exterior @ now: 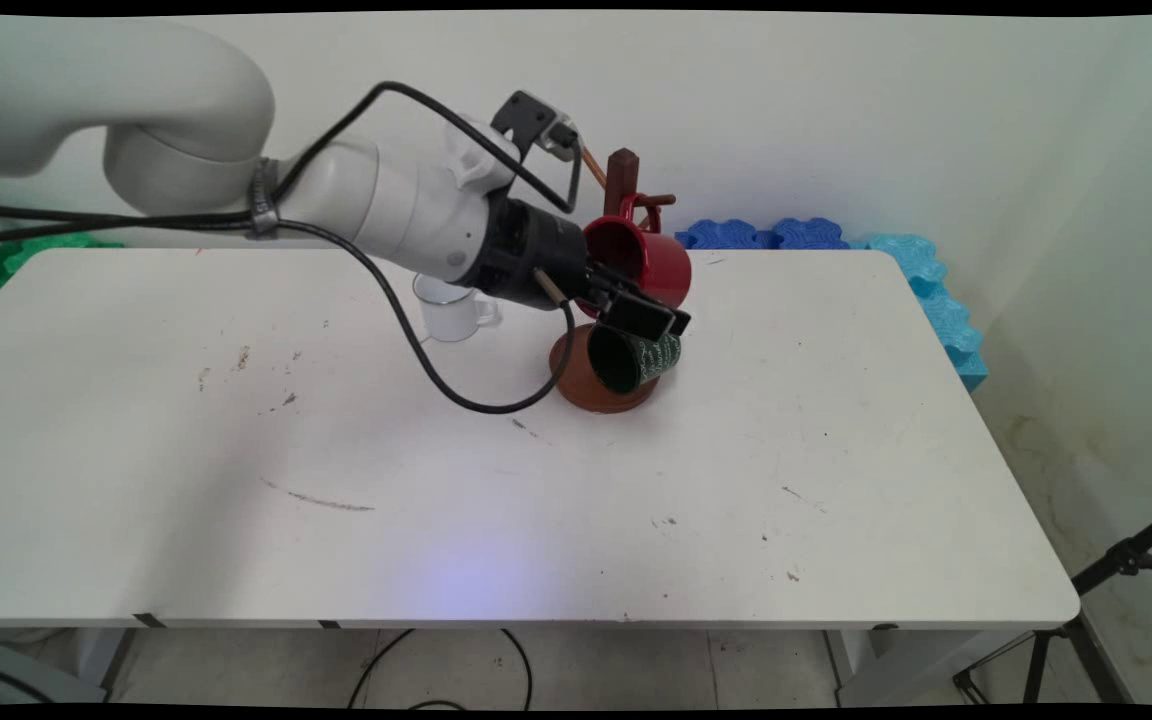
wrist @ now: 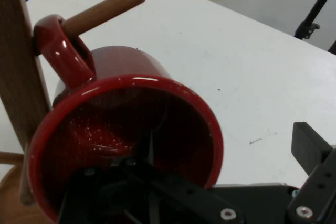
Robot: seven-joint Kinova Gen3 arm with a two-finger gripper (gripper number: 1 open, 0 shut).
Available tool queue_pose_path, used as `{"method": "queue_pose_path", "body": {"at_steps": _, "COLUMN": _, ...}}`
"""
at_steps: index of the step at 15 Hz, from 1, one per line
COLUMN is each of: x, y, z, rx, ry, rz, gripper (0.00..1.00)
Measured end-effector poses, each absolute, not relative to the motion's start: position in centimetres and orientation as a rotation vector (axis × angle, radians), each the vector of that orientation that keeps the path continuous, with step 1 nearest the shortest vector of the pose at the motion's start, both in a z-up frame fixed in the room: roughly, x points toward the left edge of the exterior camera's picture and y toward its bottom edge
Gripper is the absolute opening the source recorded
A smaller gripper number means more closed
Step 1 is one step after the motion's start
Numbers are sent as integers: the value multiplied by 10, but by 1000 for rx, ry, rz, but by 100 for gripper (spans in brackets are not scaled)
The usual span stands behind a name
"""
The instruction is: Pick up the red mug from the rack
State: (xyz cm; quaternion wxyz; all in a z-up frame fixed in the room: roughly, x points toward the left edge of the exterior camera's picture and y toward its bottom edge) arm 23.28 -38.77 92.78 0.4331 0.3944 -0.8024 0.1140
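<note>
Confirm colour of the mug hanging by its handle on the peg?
Red mug, glossy inside and out; clearest in the hand view.

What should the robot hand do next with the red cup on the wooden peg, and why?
Probably back straight out. The red cup already hangs by its handle on the peg of the wooden stand, and one finger of the gripper sits inside it.

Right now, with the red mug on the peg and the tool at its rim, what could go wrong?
1. The glossy red mug hangs by its handle on a wooden peg of the brown wooden mug tree; a sideways pull could tip the tree.
2. The black two-finger tool has one finger inside the mug, so the rim could slip.
3. The dark green mug hangs just below; the tool could knock it.
</note>
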Motion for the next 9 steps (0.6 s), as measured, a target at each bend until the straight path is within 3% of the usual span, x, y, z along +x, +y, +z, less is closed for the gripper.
{"method": "queue_pose_path", "body": {"at_steps": 4, "x": 229, "y": -393, "z": 922, "rx": 989, "ry": -2000, "rz": 308, "gripper": 100}}
{"method": "queue_pose_path", "body": {"at_steps": 5, "x": 229, "y": -395, "z": 921, "rx": 992, "ry": -1999, "rz": 316, "gripper": 0}}
{"method": "queue_pose_path", "body": {"at_steps": 9, "x": 229, "y": -397, "z": 918, "rx": 998, "ry": -1998, "rz": 333, "gripper": 0}}
